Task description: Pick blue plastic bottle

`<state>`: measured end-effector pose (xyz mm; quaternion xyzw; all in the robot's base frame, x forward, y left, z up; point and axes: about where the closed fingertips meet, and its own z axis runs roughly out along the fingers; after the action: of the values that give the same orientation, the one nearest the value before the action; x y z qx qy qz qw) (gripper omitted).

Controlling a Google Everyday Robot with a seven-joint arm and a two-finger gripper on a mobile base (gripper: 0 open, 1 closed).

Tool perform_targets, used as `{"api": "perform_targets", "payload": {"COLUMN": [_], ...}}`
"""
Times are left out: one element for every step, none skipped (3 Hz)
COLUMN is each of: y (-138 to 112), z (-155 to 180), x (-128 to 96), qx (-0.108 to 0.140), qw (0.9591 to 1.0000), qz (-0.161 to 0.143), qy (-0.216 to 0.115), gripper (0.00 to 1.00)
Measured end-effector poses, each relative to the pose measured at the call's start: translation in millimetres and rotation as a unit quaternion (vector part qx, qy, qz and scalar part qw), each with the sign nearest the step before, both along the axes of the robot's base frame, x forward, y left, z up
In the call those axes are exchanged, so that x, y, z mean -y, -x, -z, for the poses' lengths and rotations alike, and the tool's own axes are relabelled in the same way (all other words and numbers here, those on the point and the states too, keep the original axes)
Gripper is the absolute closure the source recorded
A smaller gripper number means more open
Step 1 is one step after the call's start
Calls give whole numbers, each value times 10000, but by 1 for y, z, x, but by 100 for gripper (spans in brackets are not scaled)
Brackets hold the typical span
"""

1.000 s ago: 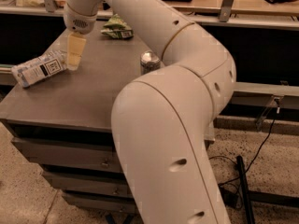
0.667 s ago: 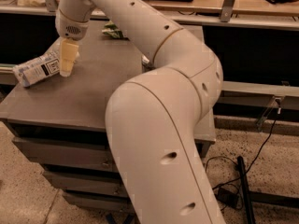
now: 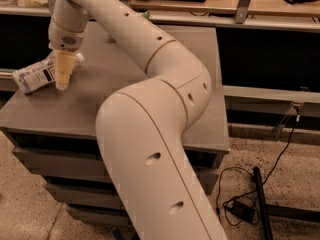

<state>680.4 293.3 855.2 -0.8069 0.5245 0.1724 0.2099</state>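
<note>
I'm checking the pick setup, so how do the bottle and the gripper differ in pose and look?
The bottle lies on its side on the table; the gripper points down at a slant, in front of the bottle near its cap. The bottle is clear with a pale label and white cap; the gripper is plain cream. Both are at the table's left end.

1 cam, high behind arm point(image 3: 150, 149), gripper point(image 3: 63, 75) upper left
</note>
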Motion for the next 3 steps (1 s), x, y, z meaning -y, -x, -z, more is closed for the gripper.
{"api": "perform_targets", "payload": {"y": [3,0,-5], "z": [4,-5,-19], "x": [-4,31,65], "qx": [-73,-147,-115], "qw": [9998,9996,9988], "qz": [-175,15,396], "qy": [69,223,269], "gripper": [25,55,78]}}
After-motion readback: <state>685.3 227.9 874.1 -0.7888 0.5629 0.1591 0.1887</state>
